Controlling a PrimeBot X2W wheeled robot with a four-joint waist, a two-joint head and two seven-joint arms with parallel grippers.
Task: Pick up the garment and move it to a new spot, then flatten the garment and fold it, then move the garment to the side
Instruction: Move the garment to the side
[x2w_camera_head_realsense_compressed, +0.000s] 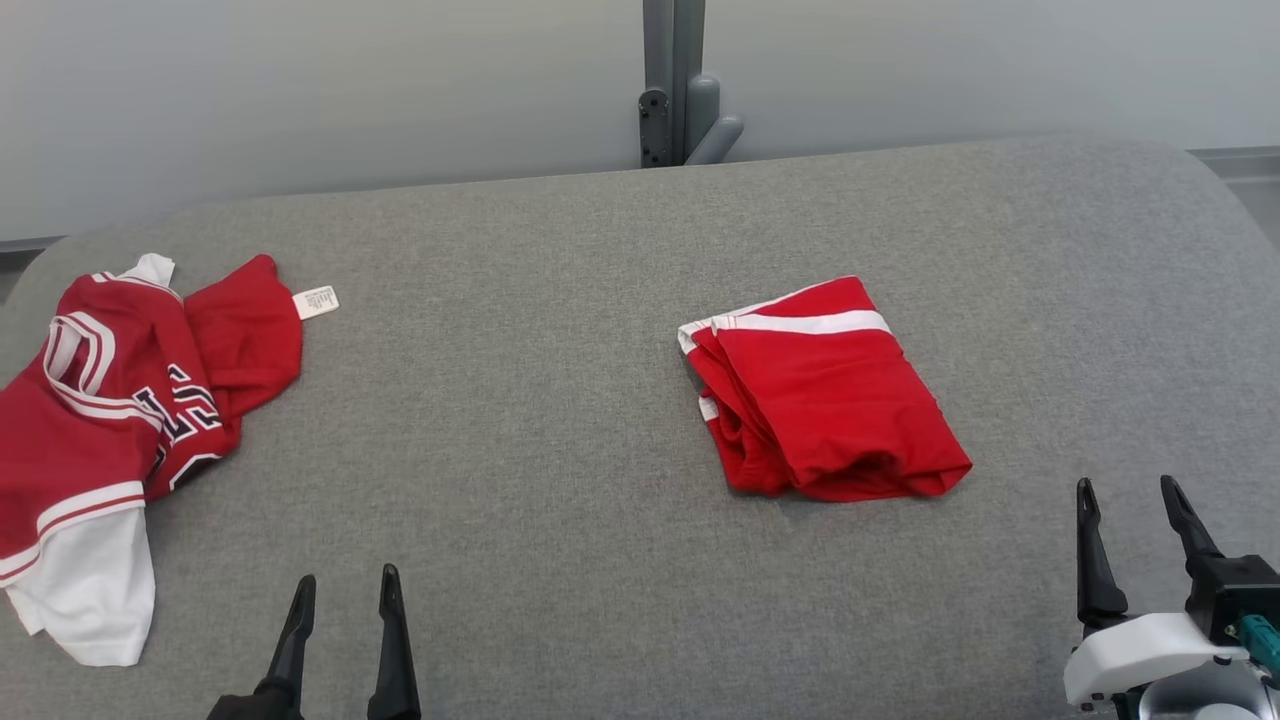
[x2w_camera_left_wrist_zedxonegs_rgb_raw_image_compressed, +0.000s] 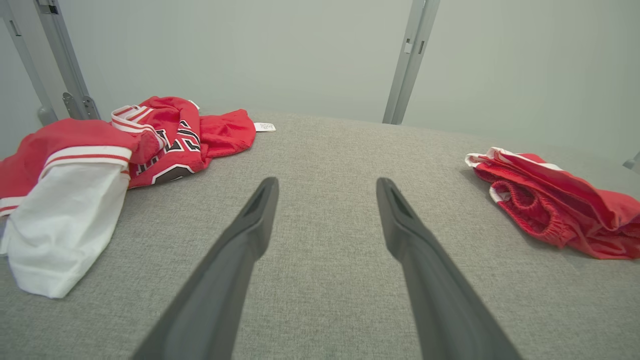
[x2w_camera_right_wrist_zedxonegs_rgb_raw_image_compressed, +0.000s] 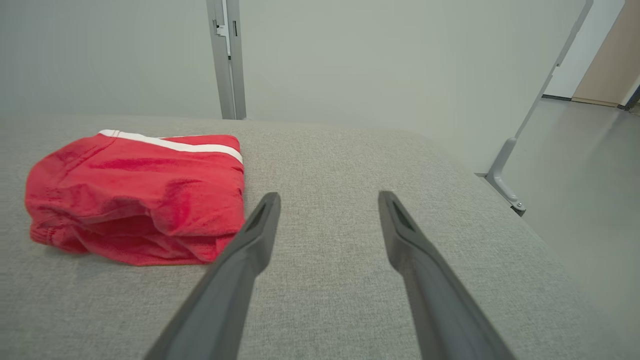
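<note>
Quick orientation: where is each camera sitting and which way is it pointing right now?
Head view: up on the head, looking forward and down over the grey padded table; left gripper lower left, right gripper lower right, both open.
Left wrist view: low over the table, facing along its own fingers toward the far wall; crumpled jersey left, folded red shorts right.
Right wrist view: low, facing along its fingers; shorts to the left, floor beyond the table's right edge.
Shared: all three show the shorts.
</note>
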